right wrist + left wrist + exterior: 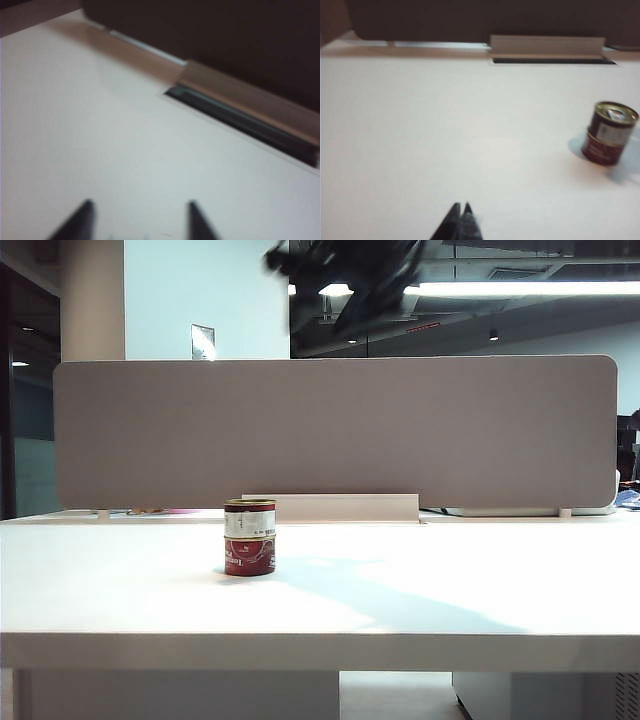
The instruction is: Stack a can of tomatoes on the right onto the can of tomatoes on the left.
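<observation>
I see the top can (pixel 249 519) sitting on the bottom can (pixel 249 556), left of centre on the table (pixel 450 580). My right gripper (pixel 140 220) hangs empty, jaws apart, facing the cable slot (pixel 240 122). My left gripper (pixel 460 212) is closed, well apart from the cans

Stacked pair of small round metal tomato cans (pixel 249 537): lower can deep red with pale lettering; upper can carries a white label band over red, capped by a gold-toned lid.
Flat, smooth counter (pixel 420 590): plain white, unpatterned.
Wide fabric-faced divider panel (pixel 335 430): uniform taupe-grey.
Left claw (pixel 461 221): black.
Right claw (pixel 140 220): dark, probably black; the view is blurred.
Long cable-slot cover (pixel 250 102): beige-grey.
</observation>
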You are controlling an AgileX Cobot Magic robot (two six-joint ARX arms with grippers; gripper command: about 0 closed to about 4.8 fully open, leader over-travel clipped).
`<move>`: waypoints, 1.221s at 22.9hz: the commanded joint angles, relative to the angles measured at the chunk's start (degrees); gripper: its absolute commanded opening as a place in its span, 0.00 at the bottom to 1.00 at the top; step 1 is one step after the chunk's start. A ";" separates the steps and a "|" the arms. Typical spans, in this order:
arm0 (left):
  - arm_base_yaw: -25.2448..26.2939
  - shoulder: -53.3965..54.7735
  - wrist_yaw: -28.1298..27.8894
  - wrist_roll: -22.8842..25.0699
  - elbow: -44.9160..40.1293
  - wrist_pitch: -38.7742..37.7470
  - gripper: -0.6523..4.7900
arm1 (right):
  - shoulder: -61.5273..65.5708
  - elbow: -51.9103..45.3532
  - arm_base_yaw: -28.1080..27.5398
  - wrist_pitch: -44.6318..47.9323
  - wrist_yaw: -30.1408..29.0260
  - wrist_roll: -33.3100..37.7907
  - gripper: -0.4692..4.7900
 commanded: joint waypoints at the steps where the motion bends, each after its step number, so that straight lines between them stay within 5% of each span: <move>1: 0.04 0.04 -1.95 0.20 0.17 4.44 0.11 | -3.63 -0.09 -2.80 -7.02 0.11 -0.07 0.08; 7: 0.04 0.04 -1.92 0.20 0.17 7.15 0.11 | -10.47 -3.13 -7.45 -12.11 -0.90 0.17 0.08; 21: 0.04 0.04 -1.51 0.20 0.17 6.91 0.11 | -44.63 -44.17 -16.83 0.72 1.90 9.90 0.08; 28: 0.04 0.04 -1.42 0.20 0.17 6.91 0.11 | -60.70 -58.99 -17.90 3.89 8.35 12.46 0.08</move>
